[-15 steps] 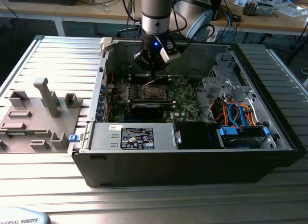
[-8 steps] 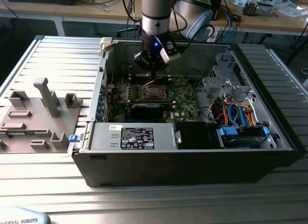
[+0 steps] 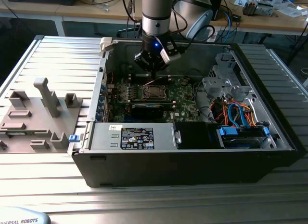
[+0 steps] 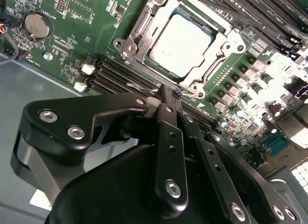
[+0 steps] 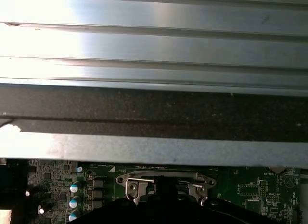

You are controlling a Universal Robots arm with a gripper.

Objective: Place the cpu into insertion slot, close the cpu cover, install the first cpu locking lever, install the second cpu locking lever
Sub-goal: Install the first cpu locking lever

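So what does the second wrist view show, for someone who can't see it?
The silver cpu sits in its socket on the green motherboard, framed by the closed metal cpu cover. The black gripper sits just beside the socket, its jaws pinched together by a thin wire lever.

An open computer case (image 3: pixel 192 159) lay on a table (image 3: pixel 144 204), and the motherboard (image 3: pixel 185 108) lay flat on the floor inside the case, with the cpu (image 3: pixel 153 92) seated in the insertion slot (image 3: pixel 144 92) near the board's middle and the cpu cover (image 4: pixel 226 48) lying down over the chip's edges. The gripper (image 3: pixel 152 75) hung over the board just behind the socket in the exterior view, its fingertips (image 4: pixel 166 96) at the socket's edge in the second wrist view. A fixture block (image 3: pixel 36 115) sat on the table at the exterior view's left, beside the case, and a bundle of cables (image 3: pixel 238 113) lay inside the case at the exterior view's right.
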